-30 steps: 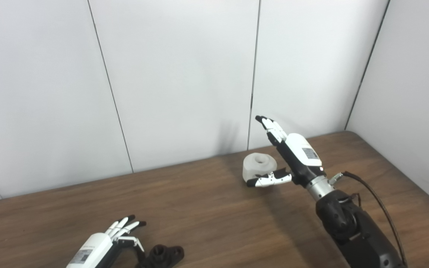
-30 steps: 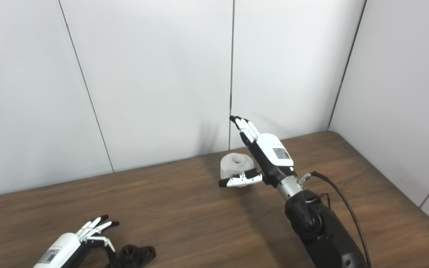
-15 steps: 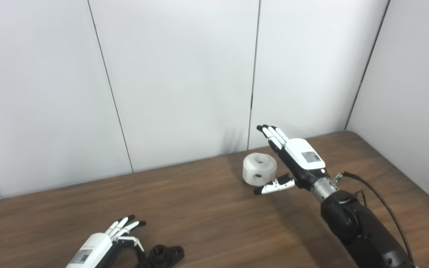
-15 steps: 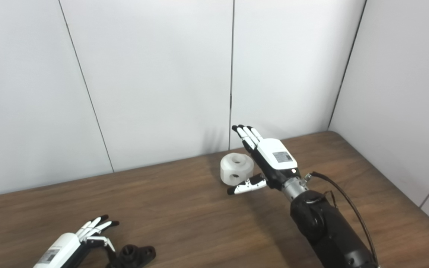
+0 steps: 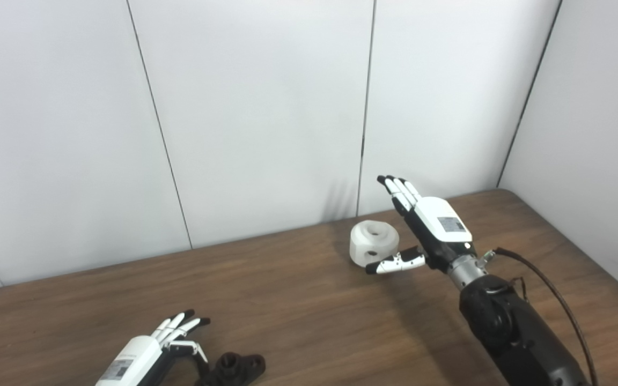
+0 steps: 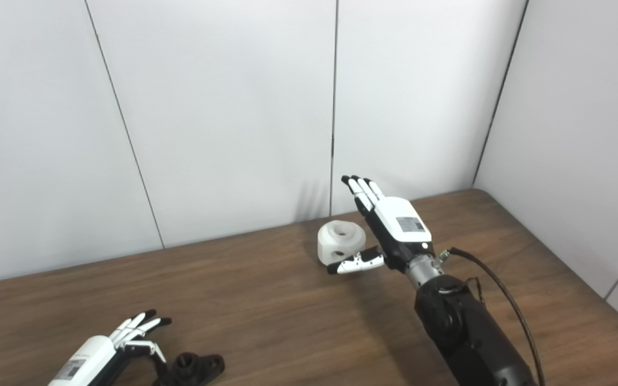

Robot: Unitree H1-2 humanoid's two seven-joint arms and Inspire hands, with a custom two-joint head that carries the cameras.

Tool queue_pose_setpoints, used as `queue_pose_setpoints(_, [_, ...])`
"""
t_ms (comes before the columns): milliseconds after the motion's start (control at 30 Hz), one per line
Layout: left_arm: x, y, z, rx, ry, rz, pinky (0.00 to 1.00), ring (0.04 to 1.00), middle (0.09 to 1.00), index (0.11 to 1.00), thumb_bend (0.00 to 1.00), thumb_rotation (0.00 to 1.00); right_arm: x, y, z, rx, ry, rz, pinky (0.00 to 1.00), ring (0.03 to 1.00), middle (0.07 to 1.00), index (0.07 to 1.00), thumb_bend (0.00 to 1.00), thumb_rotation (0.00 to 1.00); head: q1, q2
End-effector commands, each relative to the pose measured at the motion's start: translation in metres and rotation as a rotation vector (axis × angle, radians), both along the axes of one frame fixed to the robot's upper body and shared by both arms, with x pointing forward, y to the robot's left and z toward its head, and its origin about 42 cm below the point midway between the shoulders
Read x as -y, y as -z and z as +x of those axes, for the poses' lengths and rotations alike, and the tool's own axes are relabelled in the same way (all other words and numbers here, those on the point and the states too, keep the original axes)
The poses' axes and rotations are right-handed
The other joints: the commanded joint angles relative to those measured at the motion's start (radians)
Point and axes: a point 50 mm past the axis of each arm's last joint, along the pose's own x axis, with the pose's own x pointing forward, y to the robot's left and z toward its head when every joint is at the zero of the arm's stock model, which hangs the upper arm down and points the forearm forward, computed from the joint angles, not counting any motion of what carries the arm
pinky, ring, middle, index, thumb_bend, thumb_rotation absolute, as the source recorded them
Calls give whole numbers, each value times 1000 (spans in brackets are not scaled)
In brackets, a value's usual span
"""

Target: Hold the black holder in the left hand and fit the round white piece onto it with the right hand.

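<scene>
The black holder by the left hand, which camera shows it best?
Neither eye view is clearly better: the black holder sits at about the same height in both, so about as much of its body shows. In each view its lower part runs off the bottom edge beside the left hand.

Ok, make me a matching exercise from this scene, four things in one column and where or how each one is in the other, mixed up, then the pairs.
Things:
1. black holder
2. round white piece
3. left robot hand
4. right robot hand

Places or states:
A. open, raised just right of the white piece
B. far side of the table, near the wall
C. open, low at the near left edge
D. near edge, just right of the left robot hand

Pairs: 1-D, 2-B, 3-C, 4-A
</scene>
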Motion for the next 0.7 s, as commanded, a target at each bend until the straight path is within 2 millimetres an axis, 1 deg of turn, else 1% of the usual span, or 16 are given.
queue_pose_setpoints(0, [1,14,-5,-51,32,74,1000,1000,919,481,517,48,3,-23,2,62,7,-23,273,380,543,599,1000,443,1,3])
queue_pose_setpoints(67, [1,14,-5,-50,31,73,1000,1000,920,481,517,48,3,-22,1,61,10,-23,341,475,639,695,1000,449,1,3])
queue_pose_setpoints(133, [1,14,-5,-49,31,73,1000,1000,917,481,517,48,3,-21,1,58,10,-21,372,517,675,731,1000,454,1,3])
queue_pose_setpoints(200, [1,14,-5,-47,31,74,1000,1000,918,481,517,48,4,-20,1,54,11,-17,439,606,738,785,1000,468,0,3])
queue_pose_setpoints(267, [1,15,-5,-45,33,71,1000,1000,914,481,517,48,4,-19,1,50,12,-12,483,662,778,826,1000,482,0,3])
queue_pose_setpoints(433, [1,14,-5,-48,33,75,1000,1000,915,481,517,48,5,-17,1,45,19,-20,515,719,837,889,1000,500,0,3])
queue_pose_setpoints(667, [2,14,-5,-47,33,69,1000,1000,915,481,517,48,7,-17,1,43,14,-21,556,759,863,912,1000,500,0,6])
